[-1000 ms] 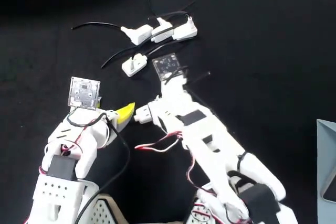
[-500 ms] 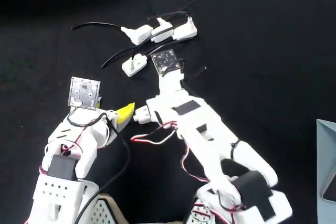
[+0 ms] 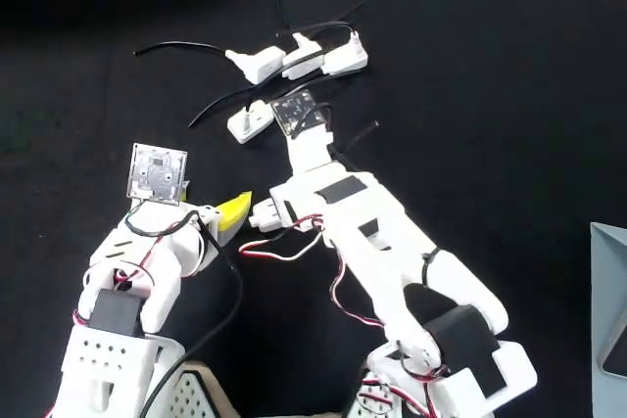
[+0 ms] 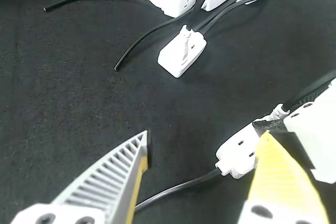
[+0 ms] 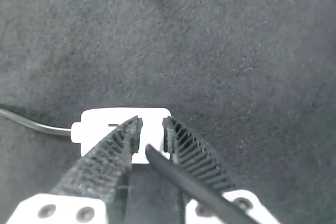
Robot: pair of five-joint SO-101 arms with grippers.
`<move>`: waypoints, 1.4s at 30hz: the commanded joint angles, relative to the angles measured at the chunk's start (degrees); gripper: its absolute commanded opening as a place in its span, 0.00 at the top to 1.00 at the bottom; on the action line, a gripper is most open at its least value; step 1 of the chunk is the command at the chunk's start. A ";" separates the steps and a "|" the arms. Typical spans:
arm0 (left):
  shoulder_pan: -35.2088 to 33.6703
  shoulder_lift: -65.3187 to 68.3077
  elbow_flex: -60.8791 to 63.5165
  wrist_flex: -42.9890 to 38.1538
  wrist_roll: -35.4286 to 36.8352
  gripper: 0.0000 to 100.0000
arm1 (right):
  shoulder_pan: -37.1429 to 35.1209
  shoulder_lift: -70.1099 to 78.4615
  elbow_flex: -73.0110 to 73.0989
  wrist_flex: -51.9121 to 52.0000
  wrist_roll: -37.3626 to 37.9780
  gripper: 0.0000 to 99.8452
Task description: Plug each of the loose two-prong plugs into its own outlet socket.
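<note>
Right wrist view, right gripper point(image 5: 150, 129) fingers shut on a thin black cord, tips over white connector point(image 5: 100, 124) on black cloth point(image 5: 236, 51), left gripper point(image 4: 205, 137) spread wide, empty, second white connector point(image 4: 239, 153) beside its yellow finger point(image 4: 278, 177)

I record three white corded sockets point(image 3: 302, 56) clustered, flat on the table; one white plug point(image 3: 250, 120) lies near them, apart.
</note>
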 commanded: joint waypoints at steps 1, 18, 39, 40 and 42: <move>-0.57 -0.44 -0.22 -0.35 0.09 0.68 | -0.79 1.01 0.04 -0.26 0.79 0.99; -0.57 -0.44 -0.13 -0.35 0.09 0.68 | 0.79 1.01 -8.13 -19.78 3.52 0.75; -4.88 -6.33 -1.19 1.23 0.09 0.77 | 0.26 -39.78 9.27 6.42 3.60 0.99; -4.88 -8.18 -0.75 2.20 0.09 0.79 | 0.26 -41.98 11.74 6.42 3.60 0.99; -4.53 -12.66 0.57 4.22 0.09 0.85 | 0.26 -45.76 16.31 6.24 3.60 0.99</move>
